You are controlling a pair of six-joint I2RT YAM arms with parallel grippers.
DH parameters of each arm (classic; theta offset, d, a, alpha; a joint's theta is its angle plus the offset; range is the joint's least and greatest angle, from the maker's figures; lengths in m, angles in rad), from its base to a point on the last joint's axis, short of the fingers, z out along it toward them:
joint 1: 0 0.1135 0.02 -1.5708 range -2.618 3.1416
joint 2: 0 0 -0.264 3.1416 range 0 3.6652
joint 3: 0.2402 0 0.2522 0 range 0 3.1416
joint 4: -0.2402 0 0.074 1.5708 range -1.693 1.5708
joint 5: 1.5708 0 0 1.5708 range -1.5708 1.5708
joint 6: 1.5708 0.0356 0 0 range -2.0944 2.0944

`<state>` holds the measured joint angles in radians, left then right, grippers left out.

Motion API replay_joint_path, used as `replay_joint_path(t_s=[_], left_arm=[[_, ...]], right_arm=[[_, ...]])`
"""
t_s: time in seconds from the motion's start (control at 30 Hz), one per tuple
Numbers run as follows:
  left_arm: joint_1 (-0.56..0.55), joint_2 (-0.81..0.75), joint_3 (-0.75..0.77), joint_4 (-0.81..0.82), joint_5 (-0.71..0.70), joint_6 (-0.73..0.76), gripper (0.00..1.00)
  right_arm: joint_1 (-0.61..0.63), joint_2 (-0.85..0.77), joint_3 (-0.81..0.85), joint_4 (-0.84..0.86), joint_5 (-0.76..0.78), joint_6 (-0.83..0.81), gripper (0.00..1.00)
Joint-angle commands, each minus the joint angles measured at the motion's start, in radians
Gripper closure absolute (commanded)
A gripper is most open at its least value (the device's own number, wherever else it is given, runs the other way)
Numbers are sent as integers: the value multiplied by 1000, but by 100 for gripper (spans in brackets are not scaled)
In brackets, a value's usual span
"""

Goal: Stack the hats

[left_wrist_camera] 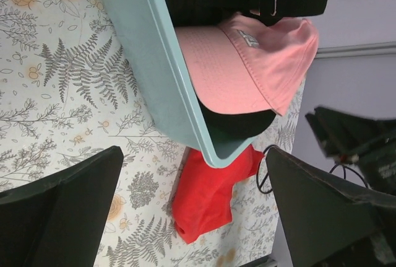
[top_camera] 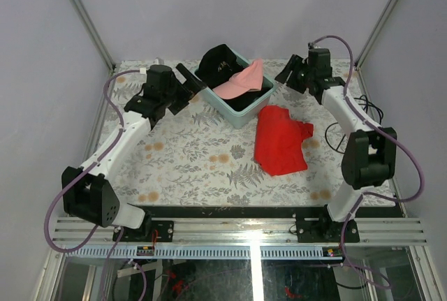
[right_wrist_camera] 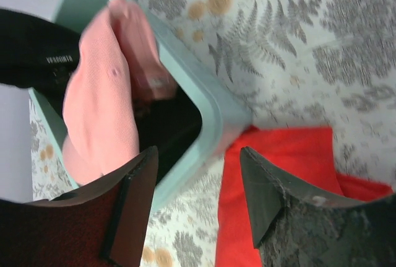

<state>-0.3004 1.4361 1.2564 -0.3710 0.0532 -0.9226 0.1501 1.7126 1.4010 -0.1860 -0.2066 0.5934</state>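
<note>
L gripper (top_camera: pixel 191 84): jaws fully apart, nothing held. It hovers just beside the left corner of the tub (top_camera: pixel 241 118), fingers pointed toward it.

R gripper (top_camera: pixel 288 72): jaws apart, nothing between them. It sits near the tub's right corner, above the table (top_camera: pixel 188 154).

Pink cap (top_camera: pixel 241 83): lies in the tub on top of the black caps (top_camera: pixel 218 60), w/ one edge overhanging the right rim. One black cap stands above the rim at the tub's far end; another shows beneath the pink cap.

Red cloth (top_camera: pixel 279 140): flat on the table at the tub's near-right side.
</note>
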Motion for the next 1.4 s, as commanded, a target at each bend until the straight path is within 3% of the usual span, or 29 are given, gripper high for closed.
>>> replay_joint_path(t_s=[0.0, 0.23, 0.43, 0.6, 0.8, 1.03, 1.3, 1.37], left_arm=[[4, -23, -16, -55, -16, 75, 0], [24, -49, 3, -97, 13, 115, 0], [57, -76, -13, -132, 40, 132, 0], [117, -132, -32, -199, 42, 170, 0], [186, -232, -106, -228, 72, 181, 0], [229, -290, -115, -291, 68, 213, 0], [251, -346, -132, -339, 52, 239, 0], [252, -355, -143, -338, 60, 237, 0]], right_arm=[[20, 104, 148, 50, -6, 2, 37], [58, 227, 273, -1, 12, -26, 37], [84, 276, 261, 6, -20, -14, 41], [186, 250, 201, 2, -31, 61, 61], [298, 250, 109, 132, -60, 356, 81], [446, 428, 390, 63, -61, 447, 79], [502, 571, 609, 8, -32, 500, 78], [509, 574, 616, 10, -30, 511, 67]])
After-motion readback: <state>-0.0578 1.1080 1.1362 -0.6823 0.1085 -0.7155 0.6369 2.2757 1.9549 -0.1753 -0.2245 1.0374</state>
